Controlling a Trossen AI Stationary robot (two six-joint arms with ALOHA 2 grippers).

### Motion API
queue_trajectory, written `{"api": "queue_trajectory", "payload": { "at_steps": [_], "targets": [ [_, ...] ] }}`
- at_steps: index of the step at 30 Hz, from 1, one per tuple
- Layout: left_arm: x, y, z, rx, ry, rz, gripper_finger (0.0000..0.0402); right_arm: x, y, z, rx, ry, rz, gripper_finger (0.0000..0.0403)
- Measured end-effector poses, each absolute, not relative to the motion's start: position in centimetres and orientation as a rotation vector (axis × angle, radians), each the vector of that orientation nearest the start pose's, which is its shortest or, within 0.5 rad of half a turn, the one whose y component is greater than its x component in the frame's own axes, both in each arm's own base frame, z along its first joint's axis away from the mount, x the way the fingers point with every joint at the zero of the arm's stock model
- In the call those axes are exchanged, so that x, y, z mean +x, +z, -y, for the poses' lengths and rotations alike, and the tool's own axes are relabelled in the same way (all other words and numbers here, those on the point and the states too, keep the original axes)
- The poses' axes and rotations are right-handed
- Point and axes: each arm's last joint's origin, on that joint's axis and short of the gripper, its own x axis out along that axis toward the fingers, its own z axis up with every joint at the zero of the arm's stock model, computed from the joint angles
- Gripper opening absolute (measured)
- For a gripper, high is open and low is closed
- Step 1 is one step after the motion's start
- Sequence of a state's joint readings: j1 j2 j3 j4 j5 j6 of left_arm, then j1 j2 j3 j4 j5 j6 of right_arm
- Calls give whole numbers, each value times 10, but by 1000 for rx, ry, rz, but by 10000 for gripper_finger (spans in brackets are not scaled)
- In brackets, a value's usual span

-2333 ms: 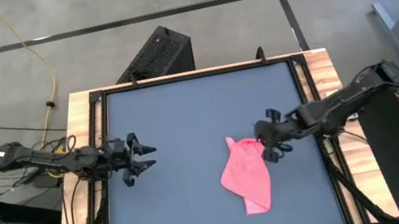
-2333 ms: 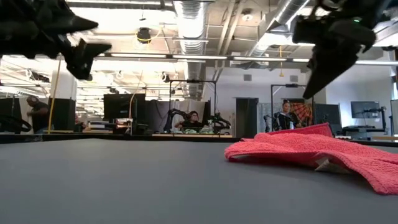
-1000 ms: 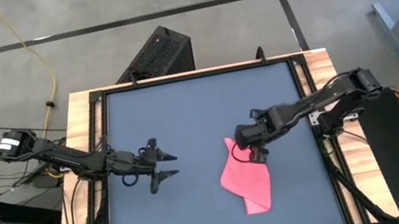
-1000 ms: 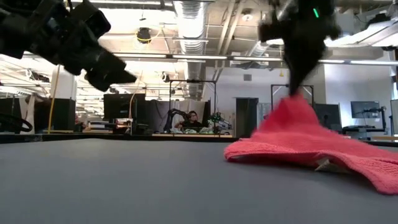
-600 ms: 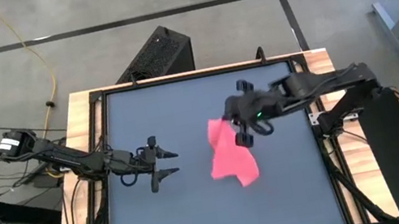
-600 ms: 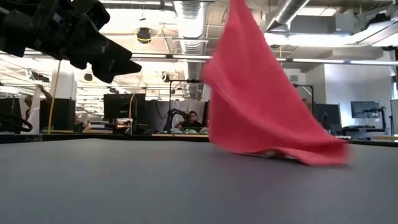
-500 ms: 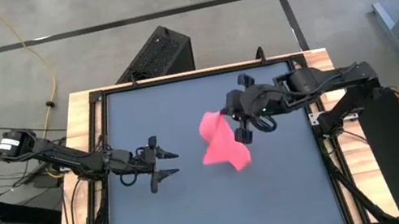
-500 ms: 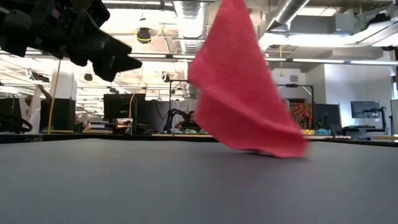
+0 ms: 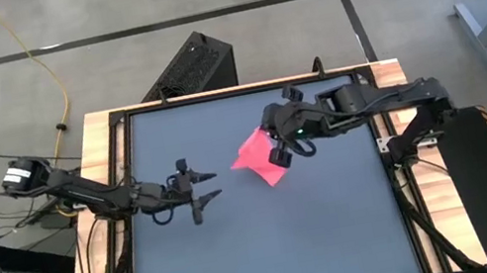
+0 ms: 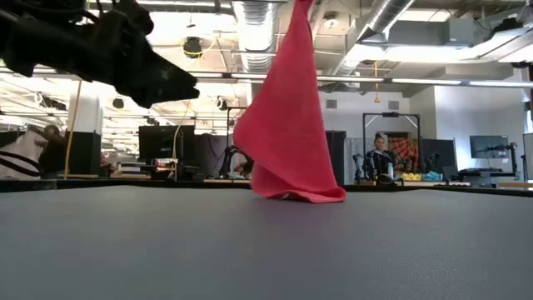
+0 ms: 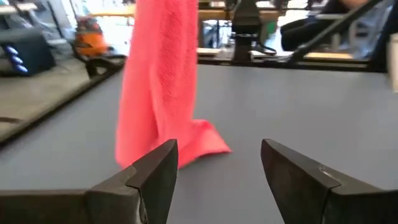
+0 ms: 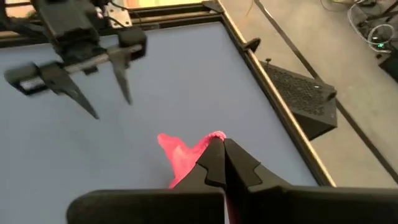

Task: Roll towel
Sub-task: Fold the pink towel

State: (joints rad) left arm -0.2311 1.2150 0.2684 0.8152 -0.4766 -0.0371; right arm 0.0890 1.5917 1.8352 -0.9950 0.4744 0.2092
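Nubby cloth towel [image 10: 291, 125], matt table [image 9: 262, 244]

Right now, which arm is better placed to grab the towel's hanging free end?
Left. The left gripper is open, empty and aimed at the pink towel, whose lower end touches the table. The right gripper already pinches its top.

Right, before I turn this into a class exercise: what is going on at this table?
The right gripper is shut on the pink towel and holds it up by one corner, so it hangs with only its lower end bunched on the table. The left gripper waits beside it with fingers open, pointed at the cloth and not touching it. The towel is not spread flat, and no roll has been started.
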Motion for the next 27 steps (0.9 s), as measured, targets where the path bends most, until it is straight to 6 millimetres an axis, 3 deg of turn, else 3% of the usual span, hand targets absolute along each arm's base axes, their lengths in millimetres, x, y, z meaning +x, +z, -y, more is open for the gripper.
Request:
{"api": "queue_trajectory", "payload": {
  "at_steps": [8, 14, 19, 27],
  "targets": [
    [248, 154, 18, 172, 407, -240, 222, 333, 406, -9, -10, -436, -734, 15],
    [267, 136, -1, 89, 325, -302, 222, 332, 407, -8, -11, -435, -733, 16],
    [274, 126, -14, 64, 406, -325, 222, 331, 408, -9, -11, -433, -729, 16],
    [279, 129, -9, 32, 279, -294, 211, 330, 407, -9, -15, -434, -742, 17]
  ]
}}
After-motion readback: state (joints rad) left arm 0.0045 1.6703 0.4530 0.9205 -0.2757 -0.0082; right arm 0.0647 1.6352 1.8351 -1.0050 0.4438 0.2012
